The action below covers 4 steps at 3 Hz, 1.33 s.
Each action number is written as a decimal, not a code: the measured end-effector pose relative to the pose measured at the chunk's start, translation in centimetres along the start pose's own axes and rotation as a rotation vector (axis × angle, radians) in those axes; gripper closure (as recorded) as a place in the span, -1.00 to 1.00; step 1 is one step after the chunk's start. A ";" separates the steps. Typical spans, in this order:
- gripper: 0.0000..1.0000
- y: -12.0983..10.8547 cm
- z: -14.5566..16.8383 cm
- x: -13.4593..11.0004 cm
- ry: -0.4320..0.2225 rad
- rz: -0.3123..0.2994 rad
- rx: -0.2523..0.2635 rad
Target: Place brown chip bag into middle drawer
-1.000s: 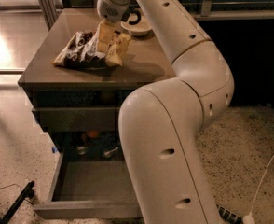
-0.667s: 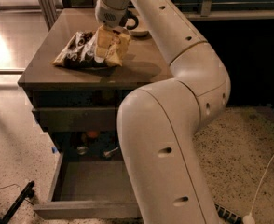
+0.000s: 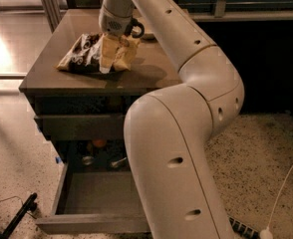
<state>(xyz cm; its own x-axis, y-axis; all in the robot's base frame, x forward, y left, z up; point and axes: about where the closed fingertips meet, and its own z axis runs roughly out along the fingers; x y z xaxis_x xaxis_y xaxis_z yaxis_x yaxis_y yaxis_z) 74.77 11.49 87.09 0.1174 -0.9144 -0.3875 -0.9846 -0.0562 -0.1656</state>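
Note:
The brown chip bag (image 3: 84, 54) lies on top of the cabinet (image 3: 52, 78), towards its front left. My gripper (image 3: 115, 56) reaches down from above onto the bag's right end, with its pale fingers (image 3: 106, 54) open and set around that end. The bag rests on the cabinet top. The middle drawer (image 3: 94, 195) is pulled far out below, showing a bare grey floor. My large white arm covers the drawer's right part.
A closed drawer front (image 3: 81, 126) sits just under the cabinet top. Small items, one of them orange (image 3: 99, 143), lie in the dark recess behind the open drawer. A pale bowl (image 3: 139, 31) stands behind the gripper. A black stand foot (image 3: 19, 213) and a white cable (image 3: 286, 188) lie on the speckled floor.
My gripper has come down a little onto the bag's right end. The bag and the drawer have not moved.

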 end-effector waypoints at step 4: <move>0.00 1.6 2.0 1.2 0.000 0.020 -0.046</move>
<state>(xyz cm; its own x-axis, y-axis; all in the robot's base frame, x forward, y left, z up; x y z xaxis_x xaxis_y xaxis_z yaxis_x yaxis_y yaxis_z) 73.59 11.13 84.52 0.0975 -0.9153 -0.3907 -0.9917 -0.0562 -0.1157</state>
